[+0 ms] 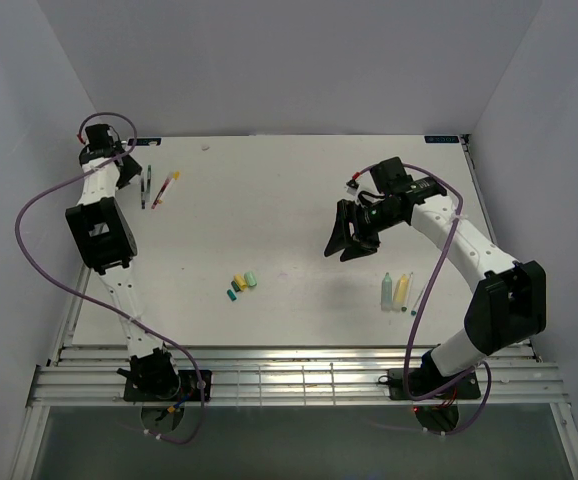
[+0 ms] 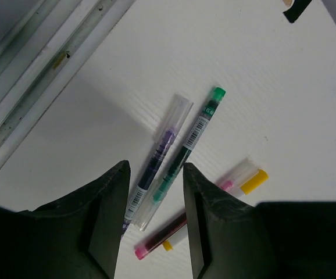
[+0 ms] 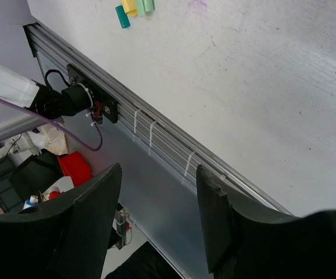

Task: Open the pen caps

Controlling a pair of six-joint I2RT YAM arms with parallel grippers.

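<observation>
Several thin pens lie at the table's far left. In the left wrist view a purple-ink pen and a green-ended pen lie side by side, with a red pen and a yellow-ended one nearer. My left gripper hovers over them, open and holding nothing. Loose pen caps, yellow, light green and teal, sit in a cluster mid-table; the right wrist view catches the pen caps at its top edge. My right gripper hangs open and empty, right of the caps.
Two thicker marker barrels, pale green and yellow, lie on the right by a thin pen. A metal rail runs along the table's left edge close to the thin pens. The near edge has a slotted rail.
</observation>
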